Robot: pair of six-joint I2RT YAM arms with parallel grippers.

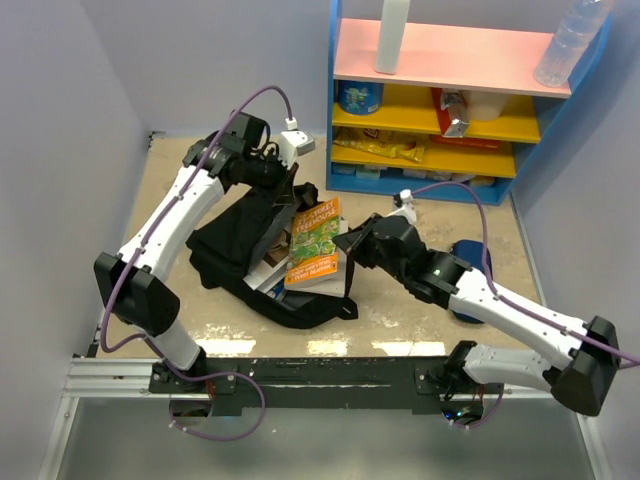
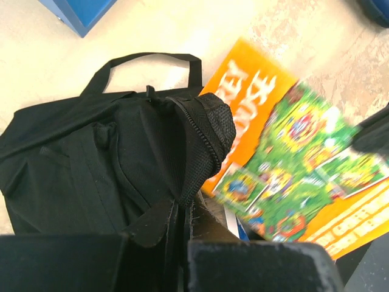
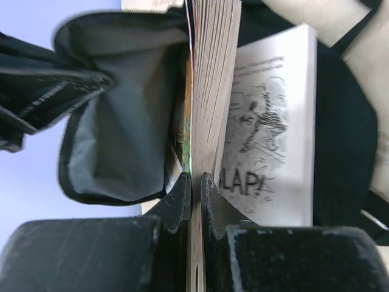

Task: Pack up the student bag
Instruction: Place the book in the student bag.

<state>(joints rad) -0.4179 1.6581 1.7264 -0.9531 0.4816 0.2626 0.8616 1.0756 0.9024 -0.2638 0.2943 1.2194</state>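
The student bag (image 1: 232,245) lies on the table, black and soft, its mouth facing right. My left gripper (image 2: 181,213) is shut on the bag's zipper edge (image 2: 203,140) and holds the flap up; in the top view this gripper (image 1: 292,196) is at the bag's far side. An orange and green book (image 1: 315,240) stands tilted at the bag's mouth. My right gripper (image 3: 196,188) is shut on its page edge (image 3: 213,73). The bag's grey lining (image 3: 115,128) gapes to the left of the book. The book's other pages lie open on the bag's fabric.
A blue shelf unit (image 1: 450,95) with snacks, a bottle and a white tube stands at the back right. A dark-blue pencil case (image 1: 468,252) lies behind my right arm. Walls close in on the left and right.
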